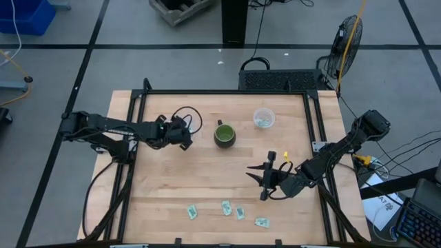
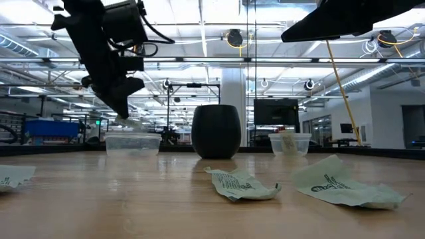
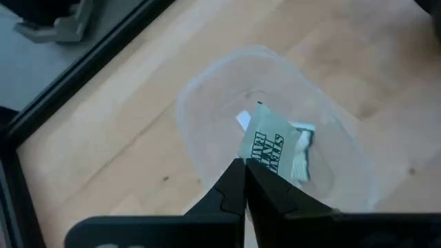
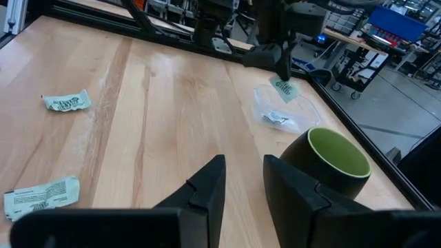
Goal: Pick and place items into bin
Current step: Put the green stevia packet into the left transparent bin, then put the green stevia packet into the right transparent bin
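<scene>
Wooden table (image 1: 172, 179) carries a green mug (image 1: 224, 135). Left gripper (image 3: 245, 180), pressed shut, pinches one packet (image 3: 270, 148) above a clear bin (image 3: 207, 110). Right gripper (image 4: 242, 180) hovers spread. Four packets (image 1: 227, 208) lie near the front edge.

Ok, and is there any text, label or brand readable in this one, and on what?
"STEE", partly readable, on the pale green packet held by the left pincer over the clear tub; remaining letters unclear.
Print on the loose packets on the table: too small or blurred to read.
</scene>
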Motion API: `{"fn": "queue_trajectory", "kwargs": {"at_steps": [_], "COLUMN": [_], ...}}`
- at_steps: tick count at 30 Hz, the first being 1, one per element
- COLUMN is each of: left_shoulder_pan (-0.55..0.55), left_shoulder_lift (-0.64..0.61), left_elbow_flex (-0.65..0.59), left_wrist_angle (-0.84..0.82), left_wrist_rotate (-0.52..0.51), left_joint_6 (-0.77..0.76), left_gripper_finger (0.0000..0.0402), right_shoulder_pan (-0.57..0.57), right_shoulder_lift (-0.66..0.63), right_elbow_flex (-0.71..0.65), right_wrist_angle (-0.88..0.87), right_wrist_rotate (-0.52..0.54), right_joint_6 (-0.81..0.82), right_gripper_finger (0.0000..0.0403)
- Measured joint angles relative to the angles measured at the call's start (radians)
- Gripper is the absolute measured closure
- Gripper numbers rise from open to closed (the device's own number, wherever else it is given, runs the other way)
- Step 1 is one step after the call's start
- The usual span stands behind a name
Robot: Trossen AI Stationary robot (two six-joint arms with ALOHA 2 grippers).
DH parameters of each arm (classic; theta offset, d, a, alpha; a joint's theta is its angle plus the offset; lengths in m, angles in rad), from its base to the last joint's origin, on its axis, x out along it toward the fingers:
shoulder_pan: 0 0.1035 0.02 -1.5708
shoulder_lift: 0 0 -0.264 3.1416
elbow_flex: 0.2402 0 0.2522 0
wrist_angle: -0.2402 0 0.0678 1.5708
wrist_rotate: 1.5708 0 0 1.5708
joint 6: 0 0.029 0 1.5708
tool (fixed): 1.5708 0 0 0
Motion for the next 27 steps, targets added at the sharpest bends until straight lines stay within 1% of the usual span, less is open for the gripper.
{"fn": "queue_trajectory", "kwargs": {"at_steps": [3,8,13,16,20,22,24,27], "left_shoulder_pan": [0.019,0.045,0.039,0.014,-0.035,-0.065,-0.098,-0.159], "left_shoulder_lift": [0.0,0.0,0.0,0.0,0.0,0.0,0.0,0.0], "left_elbow_flex": [-0.019,-0.032,-0.032,-0.032,-0.032,-0.032,-0.032,-0.032], "left_wrist_angle": [0.016,0.065,0.163,0.261,0.399,0.464,0.538,0.675], "left_wrist_rotate": [0.004,0.073,0.13,0.185,0.264,0.292,0.318,0.368], "left_joint_6": [-0.031,-0.04,0.005,0.034,0.064,0.065,0.073,0.098], "left_gripper_finger": [0.0372,0.0356,0.0332,0.0321,0.0321,0.032,0.0319,0.0319], "right_shoulder_pan": [-0.001,-0.002,-0.002,0.003,0.042,0.063,0.08,0.1], "right_shoulder_lift": [0.0,0.0,0.0,0.0,0.004,0.005,0.005,0.006], "right_elbow_flex": [0.0,0.0,0.0,0.0,0.0,0.0,0.0,0.0], "right_wrist_angle": [-0.003,0.004,0.037,0.038,0.041,0.032,0.012,-0.07], "right_wrist_rotate": [-0.068,-0.176,-0.184,-0.183,-0.177,-0.178,-0.188,-0.262], "right_joint_6": [0.0,0.011,0.011,-0.001,0.02,0.052,0.128,0.274], "right_gripper_finger": [0.0312,0.0312,0.0312,0.0312,0.0311,0.0307,0.0301,0.0286]}}
